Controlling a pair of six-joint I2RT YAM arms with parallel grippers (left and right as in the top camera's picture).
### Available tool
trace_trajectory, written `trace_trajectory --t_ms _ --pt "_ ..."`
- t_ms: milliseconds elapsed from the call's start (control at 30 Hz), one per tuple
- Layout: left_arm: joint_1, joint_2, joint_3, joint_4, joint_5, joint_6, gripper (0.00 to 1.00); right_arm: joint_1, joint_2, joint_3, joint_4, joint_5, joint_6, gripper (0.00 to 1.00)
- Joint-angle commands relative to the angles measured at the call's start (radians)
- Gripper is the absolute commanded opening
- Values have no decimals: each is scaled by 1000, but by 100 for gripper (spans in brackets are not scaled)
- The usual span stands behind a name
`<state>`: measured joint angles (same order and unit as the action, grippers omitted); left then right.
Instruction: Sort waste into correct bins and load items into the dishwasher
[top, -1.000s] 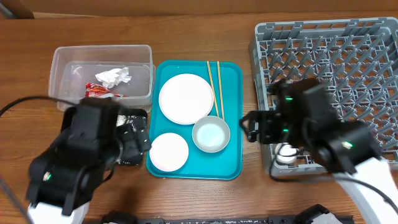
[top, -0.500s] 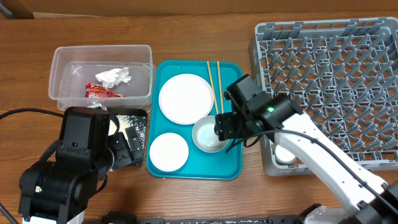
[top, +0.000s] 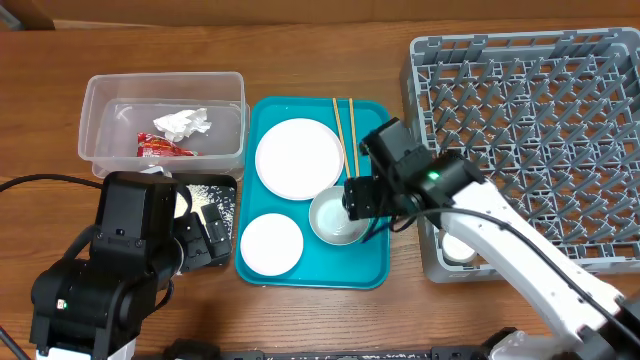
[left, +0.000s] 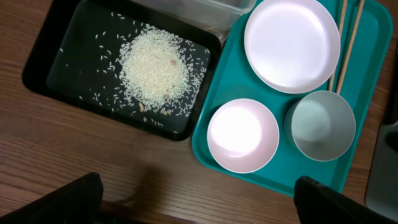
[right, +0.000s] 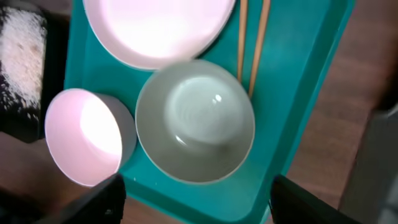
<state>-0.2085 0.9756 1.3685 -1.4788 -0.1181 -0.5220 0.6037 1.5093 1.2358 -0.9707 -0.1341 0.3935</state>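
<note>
A clear tub (top: 100, 120) holds the white tissue (top: 182, 123) and red wrapper (top: 165, 148). The black tray (left: 43, 68) holds a pile of rice (left: 152, 65). On the teal tray (top: 375, 130) lie a large white plate (top: 298, 158), a small white bowl (top: 271, 243), a pale green bowl (top: 335, 218) and two chopsticks (top: 345, 135). My right gripper (right: 199, 205) is open and empty just above the green bowl (right: 196, 121). My left gripper (left: 199, 202) is open and empty over the black tray. A white cup (top: 458, 247) sits in the grey dish rack (top: 530, 110).
The left arm's body covers part of the black tray in the overhead view. The rack's near-left corner stands close to the right arm. Bare wooden table lies along the front edge and behind the tub.
The right arm has swung left from the rack's front corner to above the green bowl. The left arm drew back slightly, then held still.
</note>
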Motion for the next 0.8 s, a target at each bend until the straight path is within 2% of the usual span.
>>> trace_trajectory --t_ms 0,67,167,400,600,767 --pt "5 0 12 -2 -20 2 100 1 -194 9 29 222 45 83" --pt "5 0 12 -2 -20 2 100 1 -271 9 39 338 53 90" --pt "5 5 12 -2 -20 2 100 1 -354 9 57 399 51 99" --pt "5 6 12 -2 -20 2 100 -62 -378 9 34 456 48 100" --pt "5 6 12 -2 -20 2 100 -249 -369 9 34 313 48 100" --pt "5 6 12 -2 -20 2 100 -296 -368 9 23 278 48 100"
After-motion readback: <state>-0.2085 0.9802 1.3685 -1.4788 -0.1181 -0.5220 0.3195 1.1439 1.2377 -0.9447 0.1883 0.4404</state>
